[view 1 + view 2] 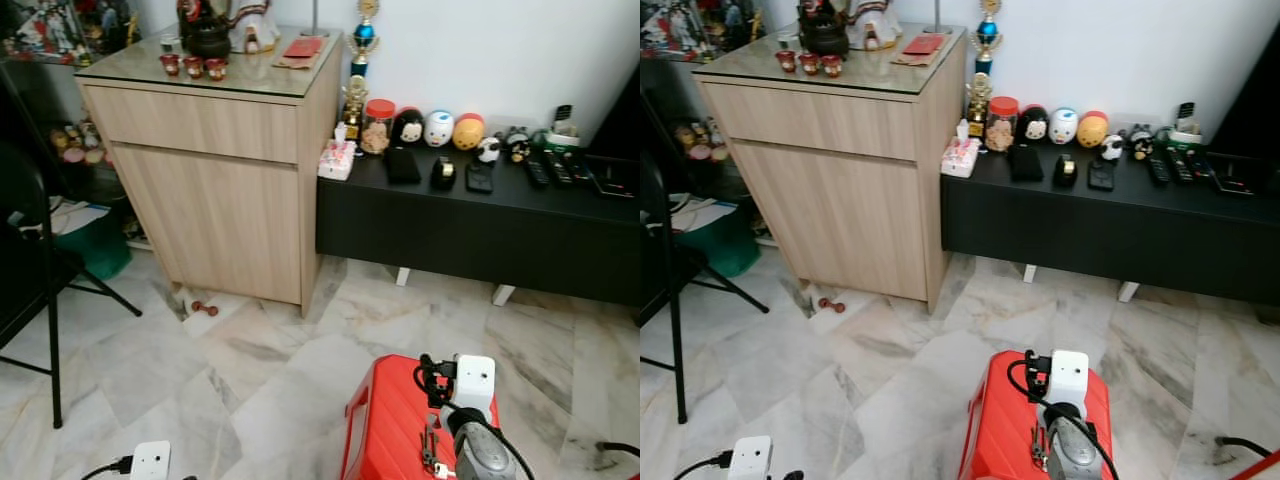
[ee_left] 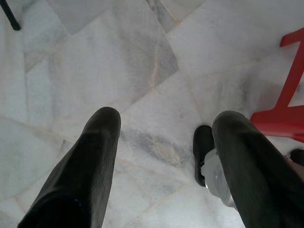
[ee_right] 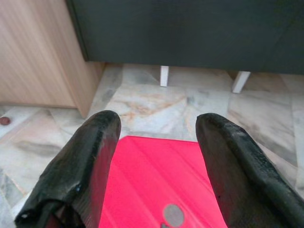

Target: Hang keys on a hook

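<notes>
Keys (image 1: 430,447) are seen lying beside the right arm, on a red stool (image 1: 385,420) at the floor's near edge. No hook can be made out. The right pincer (image 3: 156,142) is spread apart above the stool, nothing between its fingers. The left pincer (image 2: 164,137) is also spread, over bare floor (image 2: 95,61). A hook should be found first. The black surface (image 1: 470,215) with its toys is given by the head views; the wrist views give finger spacing.
</notes>
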Tool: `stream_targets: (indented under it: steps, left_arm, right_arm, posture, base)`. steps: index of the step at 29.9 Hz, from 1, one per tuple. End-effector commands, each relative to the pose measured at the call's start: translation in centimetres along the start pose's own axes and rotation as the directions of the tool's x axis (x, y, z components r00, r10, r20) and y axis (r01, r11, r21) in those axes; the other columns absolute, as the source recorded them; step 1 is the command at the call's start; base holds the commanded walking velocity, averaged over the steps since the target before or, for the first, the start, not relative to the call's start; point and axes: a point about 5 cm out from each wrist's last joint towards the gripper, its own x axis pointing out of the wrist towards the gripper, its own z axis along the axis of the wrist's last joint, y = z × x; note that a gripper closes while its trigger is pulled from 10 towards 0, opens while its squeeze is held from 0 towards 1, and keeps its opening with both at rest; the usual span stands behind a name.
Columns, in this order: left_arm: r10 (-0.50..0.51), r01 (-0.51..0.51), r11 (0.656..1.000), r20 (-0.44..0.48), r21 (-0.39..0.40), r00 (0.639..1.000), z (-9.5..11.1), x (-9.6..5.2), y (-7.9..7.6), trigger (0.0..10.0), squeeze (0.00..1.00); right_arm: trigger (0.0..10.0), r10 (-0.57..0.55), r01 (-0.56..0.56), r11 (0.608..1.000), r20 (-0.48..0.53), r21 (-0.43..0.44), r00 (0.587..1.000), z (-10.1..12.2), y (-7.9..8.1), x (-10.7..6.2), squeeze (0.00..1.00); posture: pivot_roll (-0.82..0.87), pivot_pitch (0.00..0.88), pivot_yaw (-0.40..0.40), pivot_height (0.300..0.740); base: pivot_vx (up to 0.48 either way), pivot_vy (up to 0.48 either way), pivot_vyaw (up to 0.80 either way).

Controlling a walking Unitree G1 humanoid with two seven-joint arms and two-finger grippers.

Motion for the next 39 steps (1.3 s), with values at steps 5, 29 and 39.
stream_targets:
  steps: [5,29,39]
  left_arm:
    - [-0.011,0.011,1.0,-0.019,0.007,1.0,-0.4,0.0,-0.2,10.0,0.0]
    - [0.002,-0.002,1.0,-0.014,0.017,1.0,-0.3,-0.1,0.2,10.0,0.0]
    - [0.016,-0.016,1.0,-0.014,0.025,1.0,-0.7,-0.2,0.3,10.0,0.0]
  right_arm:
    - [10.0,-0.007,0.007,1.0,-0.027,0.001,1.0,-0.4,-0.3,-0.1,0.0]
    - [10.0,0.045,0.013,0.984,0.312,-0.179,0.949,4.7,0.3,-1.4,0.0]
    - [10.0,0.036,0.016,0.988,0.329,-0.155,0.944,6.2,1.0,-1.1,0.0]
  posture:
    - [0.13,0.0,-0.022,0.74]
    - [0.12,0.0,-0.027,0.74]
    - [0.13,0.0,-0.024,0.74]
  base:
    - [0.0,0.0,0.0]
    - [0.0,0.0,0.0]
    - [0.0,0.0,0.0]
